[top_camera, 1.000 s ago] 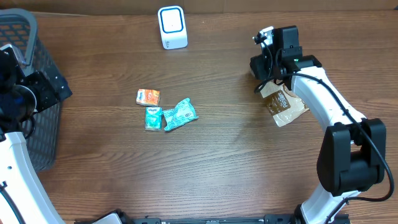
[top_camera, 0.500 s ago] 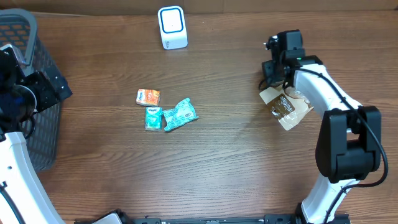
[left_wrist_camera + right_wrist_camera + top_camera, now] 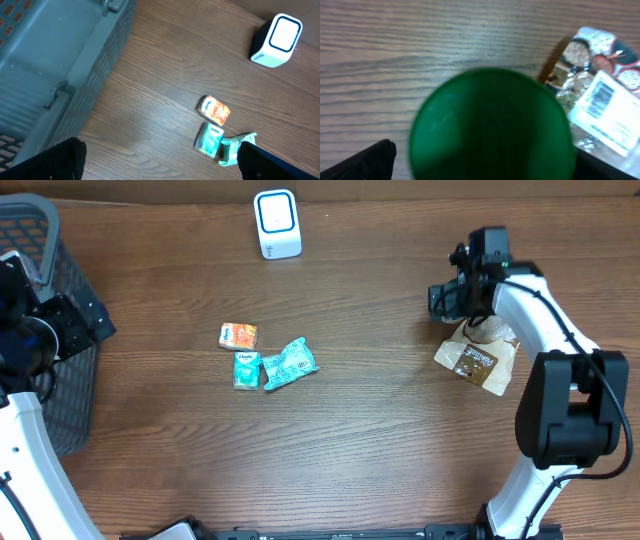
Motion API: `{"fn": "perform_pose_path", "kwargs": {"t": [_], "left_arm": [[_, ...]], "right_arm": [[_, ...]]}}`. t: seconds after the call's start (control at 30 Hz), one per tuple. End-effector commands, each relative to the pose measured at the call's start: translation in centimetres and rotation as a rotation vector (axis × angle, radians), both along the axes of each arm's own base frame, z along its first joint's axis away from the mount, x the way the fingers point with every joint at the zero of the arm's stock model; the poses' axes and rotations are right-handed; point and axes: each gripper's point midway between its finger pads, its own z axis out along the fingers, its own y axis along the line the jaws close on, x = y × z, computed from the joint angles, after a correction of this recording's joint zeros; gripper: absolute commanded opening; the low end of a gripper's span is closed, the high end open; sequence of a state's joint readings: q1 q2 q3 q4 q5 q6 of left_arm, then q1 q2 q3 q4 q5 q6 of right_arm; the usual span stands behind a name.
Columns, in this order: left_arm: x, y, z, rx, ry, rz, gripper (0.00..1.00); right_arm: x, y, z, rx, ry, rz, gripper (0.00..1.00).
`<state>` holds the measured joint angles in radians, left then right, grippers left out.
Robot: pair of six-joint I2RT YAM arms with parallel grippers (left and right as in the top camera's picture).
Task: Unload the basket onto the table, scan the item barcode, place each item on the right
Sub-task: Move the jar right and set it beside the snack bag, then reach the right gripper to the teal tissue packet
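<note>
On the right of the bench (image 3: 380, 440): snack bag (image 3: 478, 360) lay free.
Feel: looked light, crinkly, slippery.
Hold: pinch an edge.
Right gripper (image 3: 448, 300): was wide, empty.

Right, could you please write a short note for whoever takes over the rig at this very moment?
Left gripper: open, empty, beside the basket.
Right gripper: open, empty, by the brown snack bag.
The bag lies on the right arm's side, barcode label up. Orange packet, teal packet and teal bag lie mid-table. Scanner stands at the far edge.
Done: no scan that the pictures prove.
Left: pick an item, show its barcode to the scanner.
</note>
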<state>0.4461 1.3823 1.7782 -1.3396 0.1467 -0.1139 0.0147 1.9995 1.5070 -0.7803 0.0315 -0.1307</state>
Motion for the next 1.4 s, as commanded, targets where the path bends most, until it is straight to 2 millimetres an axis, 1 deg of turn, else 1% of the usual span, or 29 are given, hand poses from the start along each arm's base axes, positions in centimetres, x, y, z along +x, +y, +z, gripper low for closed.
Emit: {"fn": "perform_pose_path", "kwargs": {"t": [0.0,0.07,0.1,0.17,0.23,0.33,0.4,0.47,0.53,0.57,0.67,0.73,0.77,0.83,0.93,1.0,1.03,1.1,1.23,1.37], "left_arm": [[0.1,0.0,0.2,-0.013,-0.011,0.009,1.00],[0.1,0.0,0.2,-0.013,-0.011,0.009,1.00],[0.1,0.0,0.2,-0.013,-0.011,0.009,0.99],[0.1,0.0,0.2,-0.013,-0.011,0.009,1.00],[0.1,0.0,0.2,-0.013,-0.011,0.009,1.00],[0.1,0.0,0.2,-0.013,-0.011,0.009,1.00],[0.1,0.0,0.2,-0.013,-0.011,0.009,0.99],[0.1,0.0,0.2,-0.013,-0.011,0.009,0.99],[0.1,0.0,0.2,-0.013,-0.011,0.009,1.00],[0.1,0.0,0.2,-0.013,-0.011,0.009,1.00],[0.1,0.0,0.2,-0.013,-0.011,0.009,0.99],[0.1,0.0,0.2,-0.013,-0.011,0.009,0.99],[0.1,0.0,0.2,-0.013,-0.011,0.009,1.00],[0.1,0.0,0.2,-0.013,-0.011,0.009,1.00],[0.1,0.0,0.2,-0.013,-0.011,0.009,1.00],[0.1,0.0,0.2,-0.013,-0.011,0.009,1.00],[0.1,0.0,0.2,-0.013,-0.011,0.009,1.00],[0.1,0.0,0.2,-0.013,-0.011,0.009,1.00],[0.1,0.0,0.2,-0.013,-0.011,0.009,1.00],[0.1,0.0,0.2,-0.012,-0.010,0.010,1.00]], "right_arm": [[3.0,0.3,6.2,0.032,-0.125,-0.036,1.00],[3.3,0.7,9.1,0.071,-0.147,-0.080,1.00],[3.3,1.2,10.4,0.110,-0.154,-0.095,1.00],[3.1,3.1,12.8,0.240,-0.154,-0.120,1.00],[2.5,5.8,14.7,0.395,-0.127,-0.088,1.00],[1.8,9.1,16.3,0.582,-0.098,0.001,1.00],[1.2,11.3,16.4,0.675,-0.067,0.058,1.00],[0.7,12.9,15.9,0.700,-0.032,0.086,0.92],[-0.1,14.5,15.0,0.700,0.017,0.105,0.79],[-0.4,15.4,14.4,0.702,0.045,0.104,0.75],[-1.9,18.6,12.6,0.711,0.135,0.104,0.64],[-2.9,20.8,11.1,0.699,0.182,0.111,0.61],[-3.3,21.7,10.4,0.683,0.197,0.109,0.57],[-4.0,23.4,8.5,0.626,0.226,0.091,0.40],[-5.1,25.3,5.8,0.525,0.256,0.066,0.18],[-5.8,26.4,4.4,0.473,0.276,0.029,0.07],[-6.2,27.0,3.9,0.459,0.284,0.021,0.04],[-7.2,28.3,2.7,0.436,0.305,0.025,0.04],[-8.9,30.6,1.0,0.411,0.324,0.054,0.04],[-10.0,31.4,-0.6,0.349,0.312,0.023,0.04]]}}
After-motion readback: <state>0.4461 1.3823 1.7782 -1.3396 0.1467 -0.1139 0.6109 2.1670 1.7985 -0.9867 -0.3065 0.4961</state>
